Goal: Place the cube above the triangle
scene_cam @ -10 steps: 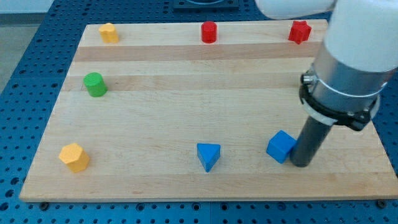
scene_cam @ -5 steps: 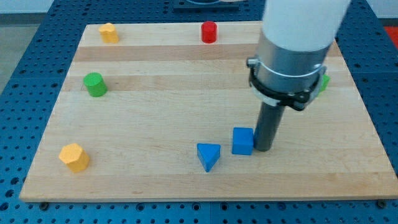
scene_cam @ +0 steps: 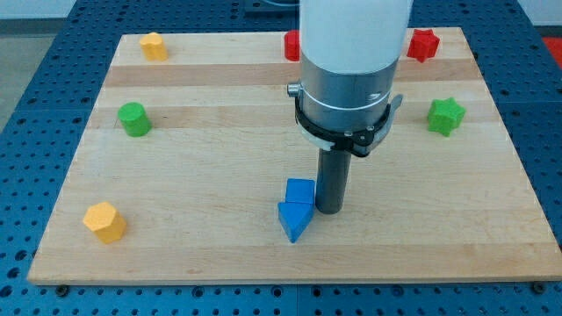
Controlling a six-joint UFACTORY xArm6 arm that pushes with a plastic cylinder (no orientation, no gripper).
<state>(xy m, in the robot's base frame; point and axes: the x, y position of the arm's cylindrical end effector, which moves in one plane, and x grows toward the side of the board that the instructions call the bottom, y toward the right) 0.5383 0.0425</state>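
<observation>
Robotics lab, test bench. Wooden counter (scene_cam: 219,132) sits on blue perforated mounting plate (scene_cam: 35,105) with regular grid of holes. Industrial arm (scene_cam: 351,61), white and grey housing, stands over counter. Small coloured test blocks spread across it, among them yellow block (scene_cam: 104,221) and green star (scene_cam: 446,116).

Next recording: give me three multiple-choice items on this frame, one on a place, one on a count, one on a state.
1. Where is my tip relative to the blue cube?
A. at the view's right of it
B. at the view's left of it
C. far above it

2. How many green blocks show?
A. one
B. two
C. three

3. How do the blue cube and blue triangle stand?
A. far apart
B. touching
C. stacked

Key: A, the rod's end stands beside the cube's right side; B, a green cylinder and a green star; B, the cube sits against the triangle's upper edge.
</observation>
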